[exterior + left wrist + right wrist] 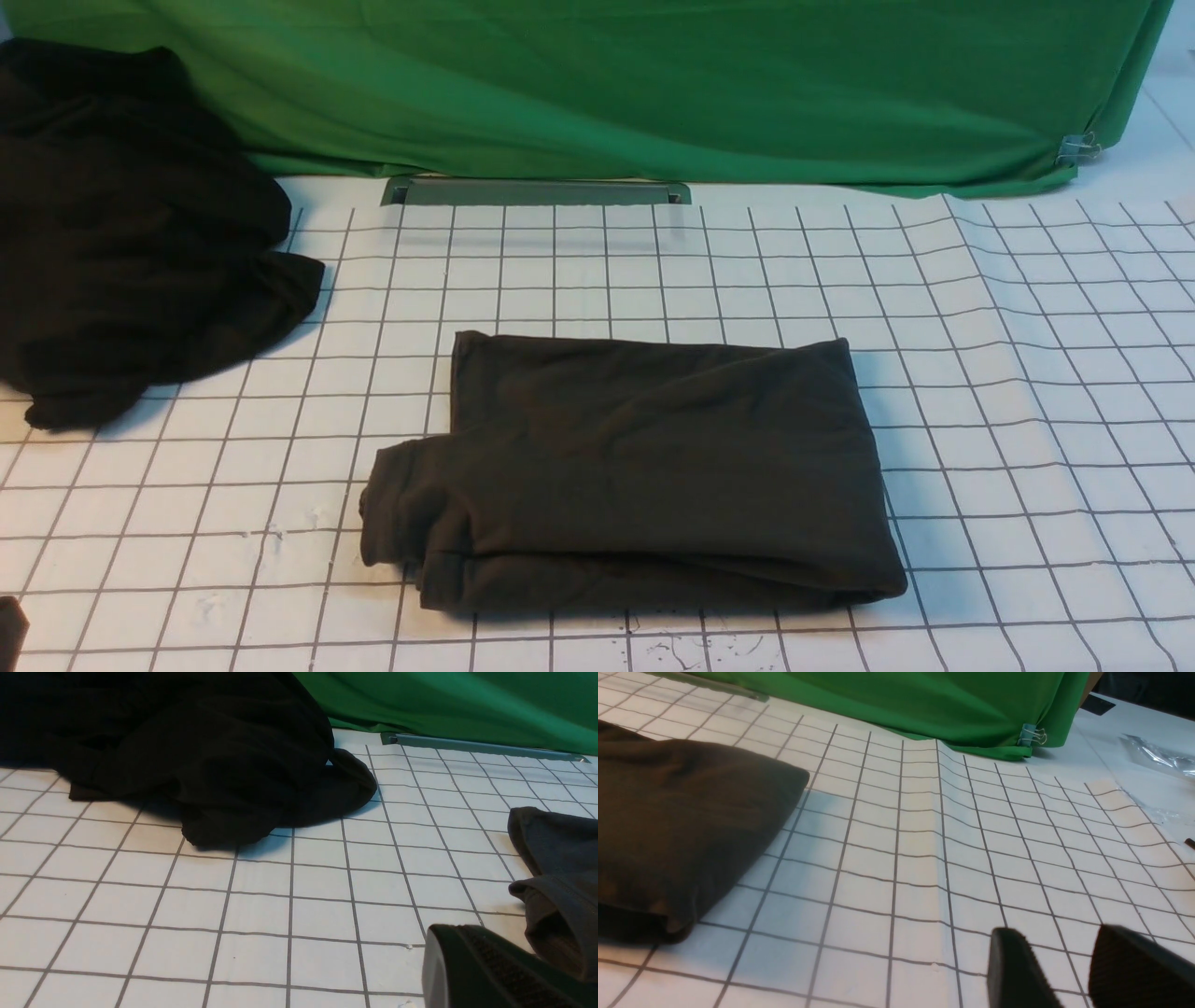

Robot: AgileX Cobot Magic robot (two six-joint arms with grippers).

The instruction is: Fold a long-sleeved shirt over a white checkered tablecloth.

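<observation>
Long-sleeved shirt (644,467): dark charcoal-olive, folded into a flat rectangle, cuff protruding at nine o'clock, centred on white checkered tablecloth (1008,392), rippled at three o'clock.

I am seeing the long-sleeved shirt (635,476) lying folded on the white checkered tablecloth (1027,420). A black cloth heap (131,243) is sitting apart from it, and a green backdrop (653,84) is hanging behind; my pincers show in the wrist views.

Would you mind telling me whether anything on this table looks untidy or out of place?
The dark charcoal folded long-sleeved shirt lies fairly neat, though a sleeve cuff bulges out at its left. A shapeless black heap of cloth sprawls at far left, and the white checkered tablecloth ripples on the right.
</observation>
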